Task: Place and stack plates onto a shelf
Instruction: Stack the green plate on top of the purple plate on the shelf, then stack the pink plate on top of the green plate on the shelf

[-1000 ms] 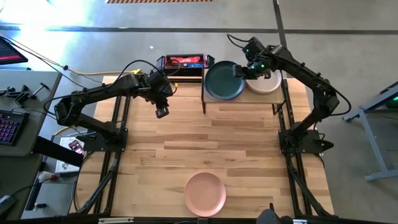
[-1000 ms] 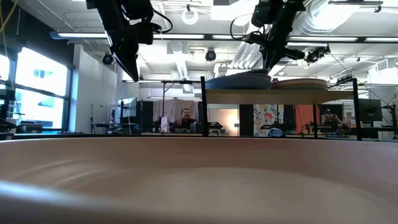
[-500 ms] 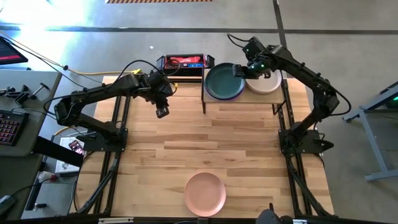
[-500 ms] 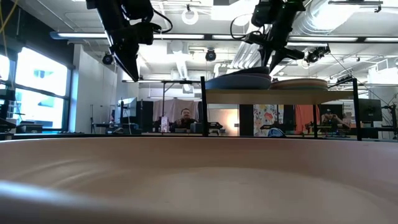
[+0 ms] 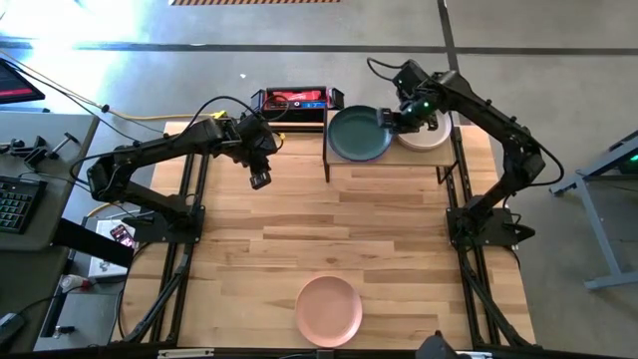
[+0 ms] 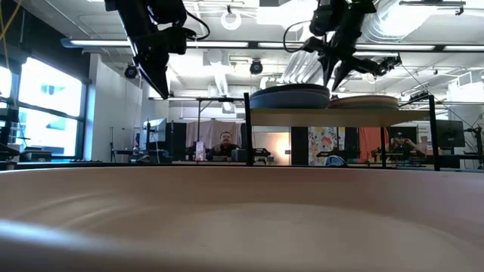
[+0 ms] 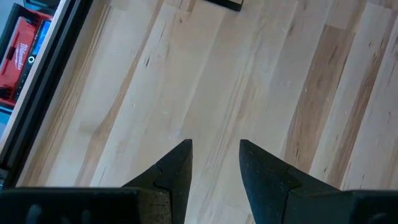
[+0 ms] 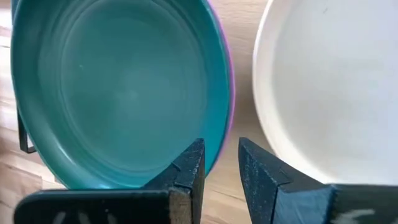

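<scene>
A dark teal plate (image 5: pixel 357 135) lies level on top of a stack at the left half of the shelf (image 5: pixel 399 160); a purple rim (image 8: pixel 227 81) shows beneath it. A beige plate (image 5: pixel 427 137) tops the stack beside it. A pink plate (image 5: pixel 329 309) rests flat at the table's near edge. My right gripper (image 5: pixel 387 119) is open just above the teal plate's right rim (image 8: pixel 214 124), which shows between its fingers in the right wrist view. My left gripper (image 5: pixel 259 180) is open and hovers over bare table left of the shelf.
A red-and-black box (image 5: pixel 296 100) sits at the far edge, left of the shelf. The shelf's thin black legs (image 6: pixel 246 128) stand on the tabletop. The pink plate (image 6: pixel 242 219) fills the low view's foreground. Bare wood lies between the shelf and the pink plate.
My right gripper has opened and let go of the teal plate's right rim, moving slightly sideways. The teal plate, earlier tilted with its right side raised, now lies level on the stack.
</scene>
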Robot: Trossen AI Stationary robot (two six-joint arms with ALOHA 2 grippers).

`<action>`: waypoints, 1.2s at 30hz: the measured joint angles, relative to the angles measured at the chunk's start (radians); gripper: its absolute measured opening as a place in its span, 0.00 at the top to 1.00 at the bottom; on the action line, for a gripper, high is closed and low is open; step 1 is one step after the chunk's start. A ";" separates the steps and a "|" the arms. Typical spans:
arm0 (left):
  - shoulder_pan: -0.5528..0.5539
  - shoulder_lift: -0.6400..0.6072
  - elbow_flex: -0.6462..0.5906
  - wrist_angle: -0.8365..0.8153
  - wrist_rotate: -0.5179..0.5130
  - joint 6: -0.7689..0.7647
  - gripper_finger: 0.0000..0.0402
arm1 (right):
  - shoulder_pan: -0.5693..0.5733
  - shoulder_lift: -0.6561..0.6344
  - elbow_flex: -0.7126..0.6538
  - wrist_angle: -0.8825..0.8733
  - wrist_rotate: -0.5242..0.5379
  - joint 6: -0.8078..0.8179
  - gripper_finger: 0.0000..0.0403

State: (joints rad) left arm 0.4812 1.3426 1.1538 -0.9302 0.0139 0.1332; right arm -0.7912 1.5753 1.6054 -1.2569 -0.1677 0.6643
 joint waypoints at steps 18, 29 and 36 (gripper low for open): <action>0.000 0.000 0.000 -0.066 0.008 -0.036 0.70 | 0.101 0.000 0.000 -0.066 -0.141 0.009 0.81; -0.034 0.000 0.000 -0.095 0.009 -0.098 0.70 | 0.391 0.000 0.000 -0.077 -0.122 0.133 0.81; -0.066 0.000 -0.001 -0.099 0.011 -0.141 0.70 | 0.602 0.000 0.000 -0.044 -0.087 0.247 0.81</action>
State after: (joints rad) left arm 0.4150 1.3426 1.1532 -1.0290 0.0246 -0.0075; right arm -0.1888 1.5753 1.6054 -1.3013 -0.2546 0.9116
